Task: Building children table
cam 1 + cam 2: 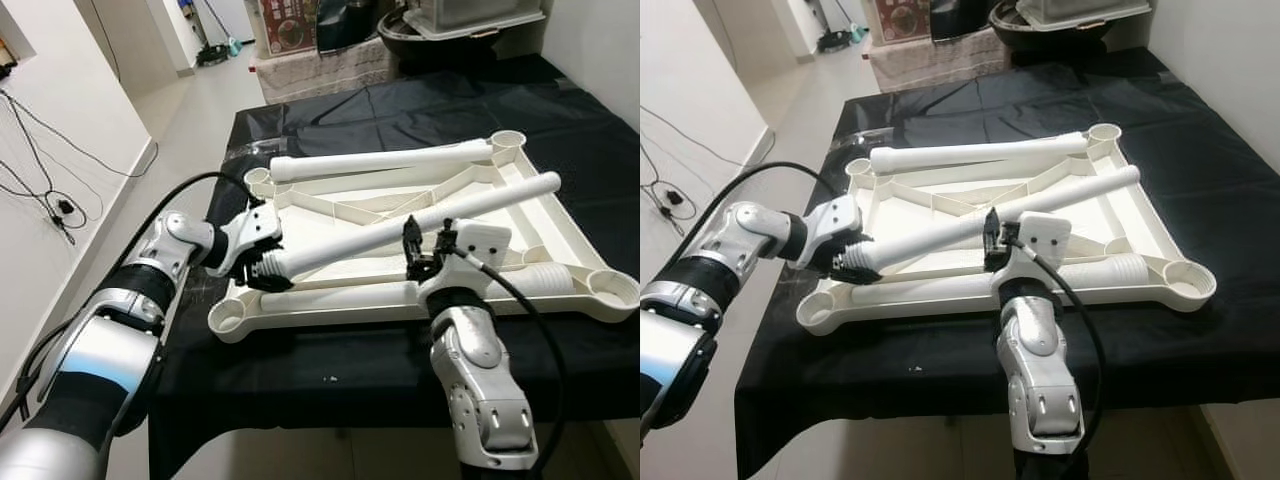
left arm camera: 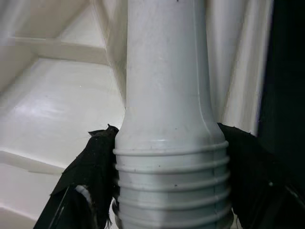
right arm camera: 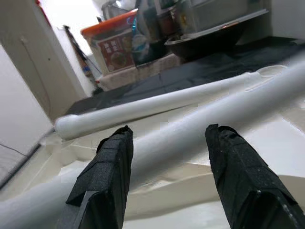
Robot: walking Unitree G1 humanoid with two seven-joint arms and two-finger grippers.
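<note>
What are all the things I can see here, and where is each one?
Tabletop: one, white, upside down on the black cloth.
Table legs: three, white; one along the far edge, one lying diagonally and held, one along the near edge.
Black cloth: one, covering the work table.
Boxes and basin: several, mixed colours, beyond the table.
Cables: black, along the wall.
Left gripper: black fingers, shut on the diagonal leg's ribbed end.
Right gripper: black fingers, open astride that leg's middle.

A black cloth (image 1: 400,110) covers the surface — beyond it, a dark bowl (image 1: 440,45) and a red-labelled box (image 1: 290,25).
</note>
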